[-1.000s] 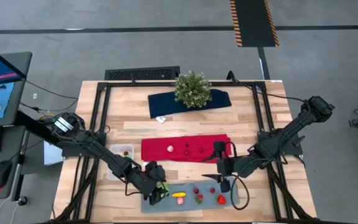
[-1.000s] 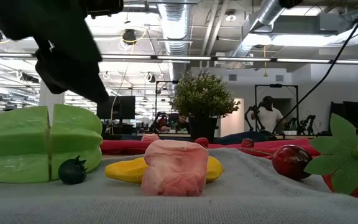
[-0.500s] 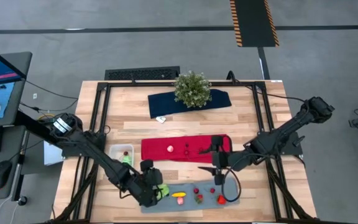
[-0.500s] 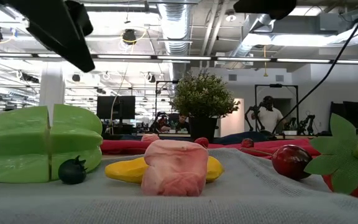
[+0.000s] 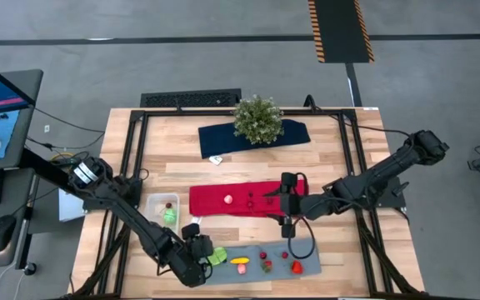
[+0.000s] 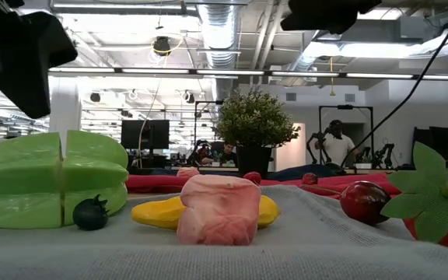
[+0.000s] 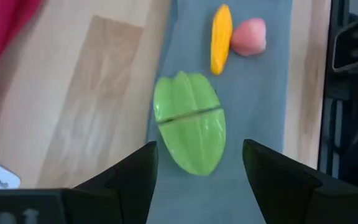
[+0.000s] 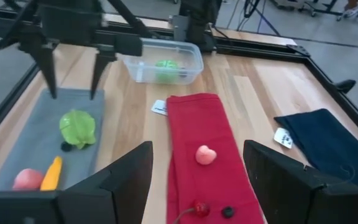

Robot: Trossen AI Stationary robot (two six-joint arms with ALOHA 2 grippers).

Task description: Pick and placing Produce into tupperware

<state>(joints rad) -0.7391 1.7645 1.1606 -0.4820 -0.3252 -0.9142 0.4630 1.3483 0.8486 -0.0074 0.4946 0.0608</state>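
High view first: we log the left gripper (image 5: 197,250) over the near-left corner of the grey mat (image 5: 307,248), its fingers spread and holding nothing, just beside the green star fruit (image 5: 216,257). On the mat we also see a yellow piece (image 5: 239,261), a pink piece (image 5: 242,269) and red strawberries (image 5: 296,267). The clear tupperware (image 5: 163,205) sits on the wood table (image 5: 340,171) left of the red cloth (image 5: 223,198), well apart from the mat, with one green item (image 5: 168,214) inside. The right gripper (image 5: 287,218) hovers over the near edge of the red cloth, likewise spread and empty. Left wrist view adds what the overhead cannot: the star fruit (image 7: 189,121) is split by a seam across its middle, and lies on the mat clear of both open fingers (image 7: 135,171). Right wrist view shows a pink piece (image 8: 204,154) and small red and dark pieces on the red cloth (image 8: 191,121), plus a dark berry (image 8: 65,147) touching the star fruit. Low view alone shows the room: a potted plant (image 6: 253,124) behind the produce, and a person (image 6: 336,144) standing far back.
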